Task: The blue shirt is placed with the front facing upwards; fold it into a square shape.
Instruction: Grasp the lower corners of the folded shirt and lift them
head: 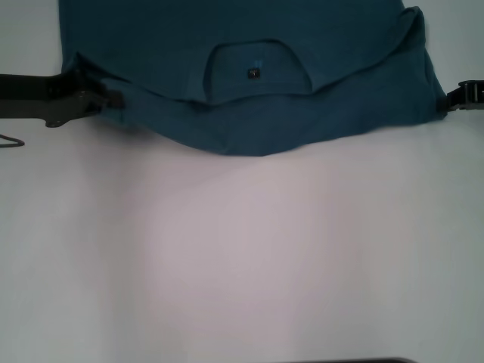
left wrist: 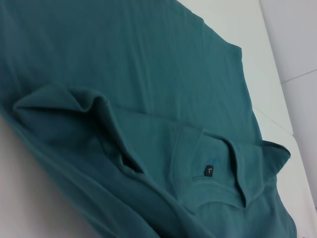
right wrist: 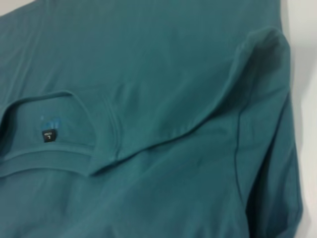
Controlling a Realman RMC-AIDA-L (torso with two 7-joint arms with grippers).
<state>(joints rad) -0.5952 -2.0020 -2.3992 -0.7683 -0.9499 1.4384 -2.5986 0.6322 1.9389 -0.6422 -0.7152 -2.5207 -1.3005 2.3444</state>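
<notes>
Head view: I see the blue shirt lying across the far part of the white worktop, running out of the top of the picture. Its collar sits about mid-width with the small black neck label showing inside it. A band of fabric lies folded over just below the collar, its near edge sagging in a curve toward me. The left gripper comes in from the left edge and sits at the shirt's left corner, touching the cloth; looks pinched on the fabric, but I can't tell for sure from here. The right gripper is at the right edge, against the shirt's right corner; only a bit of it shows, so I can't tell how its jaws stand. A thin wire-like object lies on the worktop at the far left, clear of the shirt.

Left wrist view: shirt fills nearly everything. Collar and label are visible, with a bunched ridge of cloth beside them. White worktop shows past the shirt's edge. No gripper fingers in view.

Right wrist view: again mostly shirt. Collar with label sits to one side, a folded-over flap edge runs diagonally away from it, and a sleeve seam crosses the cloth beyond. Sliver of worktop at the margin. No fingers visible here either.
</notes>
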